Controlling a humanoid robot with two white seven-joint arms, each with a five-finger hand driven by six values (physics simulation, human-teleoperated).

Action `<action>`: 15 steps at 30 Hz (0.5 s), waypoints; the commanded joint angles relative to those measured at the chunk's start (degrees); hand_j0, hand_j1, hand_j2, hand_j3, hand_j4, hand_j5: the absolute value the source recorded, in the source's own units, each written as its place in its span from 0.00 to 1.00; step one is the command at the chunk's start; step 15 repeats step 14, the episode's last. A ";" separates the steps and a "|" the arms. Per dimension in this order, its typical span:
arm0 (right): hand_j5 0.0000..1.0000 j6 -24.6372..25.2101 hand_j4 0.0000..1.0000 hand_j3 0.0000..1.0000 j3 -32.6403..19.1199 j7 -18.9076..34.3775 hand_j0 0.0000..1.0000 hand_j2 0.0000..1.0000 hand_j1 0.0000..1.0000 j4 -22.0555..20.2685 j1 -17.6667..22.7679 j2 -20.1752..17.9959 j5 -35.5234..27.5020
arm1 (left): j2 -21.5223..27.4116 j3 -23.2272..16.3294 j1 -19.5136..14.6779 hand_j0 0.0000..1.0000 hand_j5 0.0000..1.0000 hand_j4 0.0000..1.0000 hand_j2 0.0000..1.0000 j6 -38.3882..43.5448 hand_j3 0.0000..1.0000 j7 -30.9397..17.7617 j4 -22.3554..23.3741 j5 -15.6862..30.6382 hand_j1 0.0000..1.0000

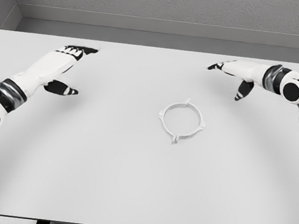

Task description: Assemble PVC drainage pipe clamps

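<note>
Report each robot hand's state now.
Left robot hand: open, holding nothing.
Right robot hand: open, holding nothing; the pipe clamp ring lies untouched on the table.

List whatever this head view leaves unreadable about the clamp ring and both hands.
- Clamp ring: too small and white on the white table to show whether it is one piece or two joined halves.
- Left robot hand: fingertip detail too small.
- Right robot hand: palm faces away; the right arm is cut off by the picture edge.

No readable text, label, brand, number or sign anywhere: none on the white table [103, 182], none on the ring-shaped clamp [181, 119], none on either arm.
</note>
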 commanded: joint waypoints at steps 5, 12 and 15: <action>1.00 -3.01 1.00 1.00 -0.14 -0.03 1.00 1.00 1.00 -13.29 1.67 -10.96 -7.45 | 8.24 6.65 3.61 1.00 1.00 1.00 1.00 -10.07 1.00 -0.01 0.44 5.76 1.00; 1.00 -2.74 1.00 1.00 -0.22 -0.03 1.00 1.00 1.00 -17.42 3.87 -14.48 -9.91 | 9.65 8.24 4.75 1.00 1.00 1.00 1.00 -11.57 1.00 -0.01 0.71 5.85 1.00; 1.00 -3.01 1.00 1.00 -0.22 -0.03 1.00 1.00 1.00 -17.42 3.96 -15.18 -9.91 | 9.65 8.06 5.54 1.00 1.00 1.00 1.00 -11.57 1.00 -0.01 0.27 5.76 1.00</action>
